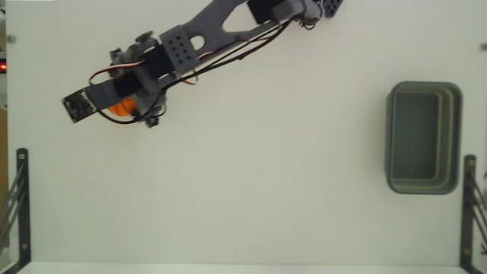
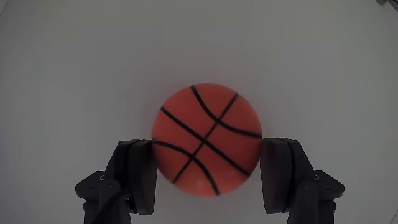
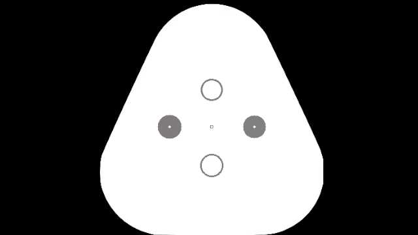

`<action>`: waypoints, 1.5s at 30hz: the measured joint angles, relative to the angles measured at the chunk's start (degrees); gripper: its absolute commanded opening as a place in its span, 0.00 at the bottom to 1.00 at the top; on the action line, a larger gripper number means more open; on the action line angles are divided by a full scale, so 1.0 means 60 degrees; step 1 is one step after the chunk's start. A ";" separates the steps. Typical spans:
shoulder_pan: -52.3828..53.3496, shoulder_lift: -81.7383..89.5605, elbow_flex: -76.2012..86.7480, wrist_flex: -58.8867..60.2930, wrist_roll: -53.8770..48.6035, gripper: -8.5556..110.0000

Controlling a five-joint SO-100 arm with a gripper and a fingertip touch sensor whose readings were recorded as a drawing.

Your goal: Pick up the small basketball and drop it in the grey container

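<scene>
The small basketball (image 2: 206, 138), orange with thin black seams, fills the middle of the wrist view between two black fingers (image 2: 138, 174). My gripper (image 2: 208, 146) is shut on it, a pad pressing on each side. In the fixed view the ball (image 1: 120, 107) shows only as an orange patch under the gripper (image 1: 125, 106) at the upper left of the white table. The grey container (image 1: 424, 87) stands empty far off at the right edge, long side running top to bottom.
The arm (image 1: 221, 30) reaches in from the top centre, with cables along it. Black metal brackets stand at the lower left (image 1: 19, 198) and lower right (image 1: 472, 205) edges. White table lies between the ball and the container.
</scene>
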 measured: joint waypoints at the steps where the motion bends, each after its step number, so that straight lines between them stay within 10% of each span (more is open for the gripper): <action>1: 0.0000 -0.0161 -0.0234 0.0117 0.0000 1.00; 45: 0.0015 -0.0396 -0.0864 0.0366 -0.0015 1.00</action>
